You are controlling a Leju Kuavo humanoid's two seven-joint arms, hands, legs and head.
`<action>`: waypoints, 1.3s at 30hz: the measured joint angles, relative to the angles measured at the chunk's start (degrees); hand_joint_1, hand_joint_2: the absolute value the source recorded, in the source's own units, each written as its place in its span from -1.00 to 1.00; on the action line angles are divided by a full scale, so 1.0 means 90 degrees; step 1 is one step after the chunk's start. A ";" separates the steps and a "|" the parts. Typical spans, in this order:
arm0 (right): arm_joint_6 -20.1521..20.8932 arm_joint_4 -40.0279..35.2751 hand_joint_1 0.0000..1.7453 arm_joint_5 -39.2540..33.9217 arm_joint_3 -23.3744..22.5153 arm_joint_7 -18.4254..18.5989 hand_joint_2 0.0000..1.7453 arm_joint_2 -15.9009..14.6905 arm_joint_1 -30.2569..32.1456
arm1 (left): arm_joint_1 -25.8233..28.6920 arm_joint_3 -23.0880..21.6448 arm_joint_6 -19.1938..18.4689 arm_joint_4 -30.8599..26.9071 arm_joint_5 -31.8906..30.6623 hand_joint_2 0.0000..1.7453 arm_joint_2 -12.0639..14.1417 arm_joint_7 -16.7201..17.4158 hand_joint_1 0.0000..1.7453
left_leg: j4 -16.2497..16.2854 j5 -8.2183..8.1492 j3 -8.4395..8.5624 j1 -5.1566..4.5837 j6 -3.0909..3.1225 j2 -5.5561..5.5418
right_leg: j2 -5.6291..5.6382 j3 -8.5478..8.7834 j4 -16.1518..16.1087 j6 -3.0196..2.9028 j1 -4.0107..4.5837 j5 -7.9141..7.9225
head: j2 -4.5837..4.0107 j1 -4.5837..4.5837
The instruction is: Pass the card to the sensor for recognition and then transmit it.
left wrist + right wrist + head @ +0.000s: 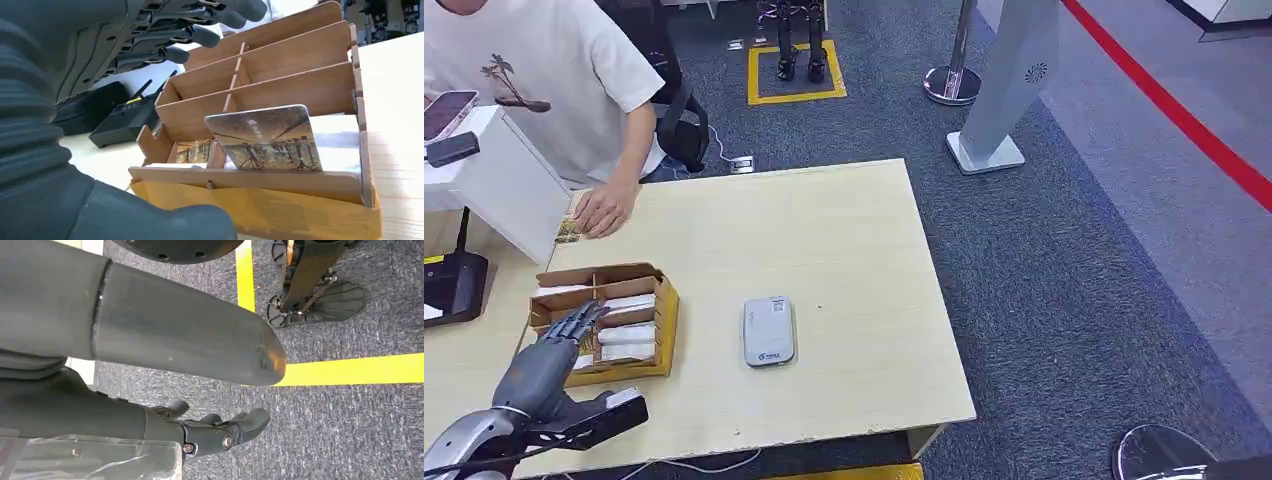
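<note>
Head view | left hand (549, 355) fingers spread, holding nothing, over card holder (656, 330) | card (267, 139) upright just beyond fingertips | right hand (220, 432) hanging, grasping nothing.

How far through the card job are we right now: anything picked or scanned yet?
Nothing looks done yet. A card stands upright in the wooden box, ungripped. In hand: the left hand is over the box with fingers spread, holding nothing. The right hand hangs over the carpet. Left: grip a card, bring it to the grey sensor on the table, then hand it on.
</note>
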 joint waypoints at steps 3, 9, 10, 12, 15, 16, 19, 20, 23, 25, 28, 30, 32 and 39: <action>0.0002 0.0000 -1.00 0.0000 0.0000 -0.0002 -1.00 0.0000 0.0000 | 0.0014 0.0010 0.0000 0.0000 0.0002 1.00 0.0000 0.0000 -1.00 | 0.0000 0.0000 0.0000 0.0000 0.0000 0.0000 | 0.0000 0.0000 0.0000 0.0000 0.0000 0.0000 | 0.0000 0.0000; 0.0005 0.0000 -1.00 0.0000 0.0000 0.0000 -1.00 0.0000 0.0001 | 0.0106 0.0053 0.0000 -0.0005 0.0015 1.00 0.0000 0.0005 -1.00 | 0.0000 0.0000 0.0000 0.0000 0.0000 0.0000 | 0.0000 0.0000 0.0000 0.0000 0.0000 0.0000 | 0.0000 0.0002; 0.0005 0.0000 -1.00 0.0000 0.0000 0.0000 -1.00 0.0000 0.0001 | 0.0114 0.0058 0.0000 -0.0005 0.0015 1.00 0.0000 0.0005 -1.00 | 0.0000 0.0000 0.0000 0.0000 0.0000 0.0000 | 0.0000 0.0000 0.0000 0.0000 0.0000 0.0000 | 0.0000 0.0000; 0.0005 0.0000 -1.00 0.0000 0.0000 0.0000 -1.00 0.0000 -0.0001 | 0.0141 0.0066 0.0000 -0.0005 0.0002 1.00 -0.0005 0.0005 -1.00 | 0.0000 0.0000 0.0000 0.0000 0.0000 0.0000 | 0.0000 0.0000 0.0000 0.0000 0.0000 0.0000 | 0.0000 0.0000; 0.0005 0.0000 -1.00 0.0005 0.0000 0.0002 -1.00 0.0000 0.0000 | 0.0193 0.0070 0.0000 -0.0005 -0.0002 1.00 -0.0032 0.0005 -1.00 | 0.0000 0.0000 0.0000 0.0000 0.0000 0.0000 | 0.0000 0.0000 0.0000 0.0000 0.0000 0.0000 | 0.0000 0.0002; 0.0005 0.0000 -1.00 0.0005 0.0000 0.0002 -1.00 0.0000 -0.0001 | 0.0208 0.0070 0.0000 -0.0005 -0.0005 1.00 -0.0041 0.0005 -1.00 | 0.0000 0.0000 0.0000 0.0000 0.0000 0.0000 | 0.0000 0.0000 0.0000 0.0000 0.0000 0.0000 | 0.0000 0.0002; 0.0007 0.0000 -1.00 0.0007 0.0000 0.0002 -1.00 0.0000 -0.0002 | 0.0229 0.0070 0.0000 -0.0005 -0.0012 1.00 -0.0078 0.0005 -1.00 | 0.0000 0.0000 0.0000 0.0000 0.0000 0.0000 | 0.0000 0.0000 -0.0001 0.0000 0.0000 0.0000 | 0.0000 0.0002; 0.0005 0.0000 -1.00 0.0007 0.0000 0.0002 -1.00 0.0000 -0.0002 | 0.0231 0.0070 0.0000 -0.0005 -0.0012 1.00 -0.0085 0.0005 -1.00 | 0.0000 0.0000 0.0000 0.0000 0.0000 0.0000 | 0.0000 0.0000 0.0000 0.0000 0.0000 0.0000 | 0.0000 0.0000; 0.0005 0.0000 -1.00 0.0007 0.0000 0.0002 -1.00 0.0000 -0.0002 | 0.0234 0.0070 0.0000 -0.0005 -0.0012 1.00 -0.0107 0.0005 -1.00 | 0.0000 0.0000 0.0000 0.0000 0.0000 0.0000 | 0.0000 0.0000 0.0000 0.0000 0.0000 0.0000 | 0.0000 0.0002; 0.0005 0.0000 -1.00 0.0010 0.0000 0.0002 -1.00 0.0000 -0.0002 | 0.0235 0.0070 0.0000 -0.0005 -0.0012 1.00 -0.0117 0.0005 -1.00 | 0.0000 0.0000 0.0000 0.0000 0.0000 0.0000 | 0.0000 0.0000 0.0000 0.0000 0.0000 0.0000 | 0.0000 0.0002; 0.0007 0.0000 -1.00 0.0010 0.0000 0.0002 -1.00 0.0000 -0.0001 | 0.0240 0.0073 0.0000 -0.0005 -0.0010 1.00 -0.0124 0.0005 -1.00 | 0.0000 0.0000 0.0000 0.0000 0.0000 0.0000 | 0.0000 0.0000 0.0000 0.0000 0.0000 0.0000 | 0.0000 0.0000; 0.0007 0.0000 -1.00 0.0010 0.0000 0.0002 -1.00 0.0000 -0.0001 | 0.0247 0.0073 0.0000 -0.0005 -0.0007 1.00 -0.0124 0.0005 -1.00 | 0.0000 0.0000 0.0000 0.0000 0.0000 0.0000 | 0.0000 0.0000 0.0000 0.0000 0.0000 0.0000 | 0.0000 0.0000; 0.0007 0.0000 -1.00 0.0010 0.0000 0.0002 -1.00 0.0000 -0.0001 | 0.0252 0.0078 0.0000 -0.0005 -0.0002 1.00 -0.0126 0.0005 -1.00 | 0.0000 0.0000 0.0000 0.0000 0.0000 0.0000 | 0.0000 0.0000 0.0000 0.0000 0.0000 0.0000 | 0.0000 0.0000; 0.0005 0.0000 -1.00 0.0010 0.0000 0.0002 -1.00 0.0000 0.0000 | 0.0254 0.0141 0.0053 -0.0007 0.0027 1.00 -0.0207 -0.0029 1.00 | 0.0000 0.0000 0.0000 0.0000 0.0000 0.0000 | 0.0000 0.0000 -0.0001 0.0000 0.0000 0.0000 | 0.0000 0.0000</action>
